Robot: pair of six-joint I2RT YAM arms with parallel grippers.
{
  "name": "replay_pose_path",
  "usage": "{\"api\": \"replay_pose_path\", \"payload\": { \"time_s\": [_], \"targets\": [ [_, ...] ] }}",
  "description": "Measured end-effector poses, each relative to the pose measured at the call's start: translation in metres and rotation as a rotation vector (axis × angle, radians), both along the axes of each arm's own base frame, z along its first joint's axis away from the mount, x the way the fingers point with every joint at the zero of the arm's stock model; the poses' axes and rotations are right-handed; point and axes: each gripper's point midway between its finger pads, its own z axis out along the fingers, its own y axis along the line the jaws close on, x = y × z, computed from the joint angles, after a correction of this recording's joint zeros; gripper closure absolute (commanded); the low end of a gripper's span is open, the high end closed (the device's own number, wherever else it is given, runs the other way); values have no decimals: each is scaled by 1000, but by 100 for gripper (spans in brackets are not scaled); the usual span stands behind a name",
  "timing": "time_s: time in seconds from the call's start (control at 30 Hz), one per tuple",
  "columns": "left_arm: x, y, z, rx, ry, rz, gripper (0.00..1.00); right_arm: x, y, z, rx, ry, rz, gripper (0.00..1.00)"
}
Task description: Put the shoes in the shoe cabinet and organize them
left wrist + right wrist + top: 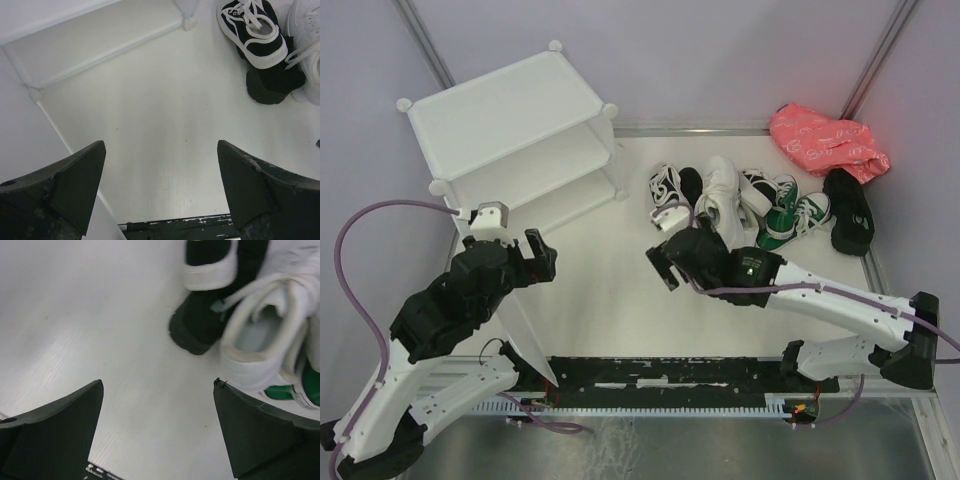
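Closest in, the left gripper (542, 258) is held just in front of the shoe cabinet (510, 110), its jaws spread wide with nothing between them; the cabinet's door panel (528, 335) is swung open, away from its front, beside that gripper; the right gripper (665, 265) is poised to the cabinet's right, jaws likewise apart and empty, at the near fringe of the shoes (740, 205). No shoe is seen on the shelves, so a first pick is judged to be in hand; it is best done by lowering the right gripper over the heel collar of the white sneaker (270, 340), one jaw set inside the opening and one outside; the loose laces (255, 287) and the black shoe (200, 330) just beside it should be kept out of the bite, and the open door avoided on the carry. The shoes lie well to the cabinet's right, with the green sneakers (785, 215) and a second black shoe (850, 210) farther right and a pink bag (830, 140) set about as far back as the cabinet. The table (610, 300) is white and matte; pale walls (720, 50) and metal posts (875, 60) are seen beyond the cabinet.
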Motion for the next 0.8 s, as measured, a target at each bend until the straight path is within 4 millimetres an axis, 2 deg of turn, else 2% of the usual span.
{"api": "replay_pose_path", "payload": {
  "time_s": [0.17, 0.23, 0.33, 0.4, 0.53, 0.67, 0.8],
  "targets": [
    [-4, -6, 10, -61, -40, -37, 1, 57, -66, 22, -1, -64, -356, 3],
    [-6, -11, 19, -111, -79, -65, 1, 74, -93, 24, -16, -78, -480, 5],
    [-12, -15, 37, -190, -151, -108, 1, 93, -121, 20, -40, -70, -611, 7],
    [-14, -17, 46, -223, -189, -124, 1, 103, -128, 15, -47, -53, -654, 8],
    [-16, -21, 59, -249, -235, -161, 1, 115, -130, 2, -60, -13, -684, 10],
    [-15, -23, 62, -251, -246, -175, 1, 128, -130, -10, -62, 23, -703, 13],
    [-15, -24, 62, -249, -246, -177, 1, 144, -139, -19, -58, 55, -742, 17]
  ]
}}
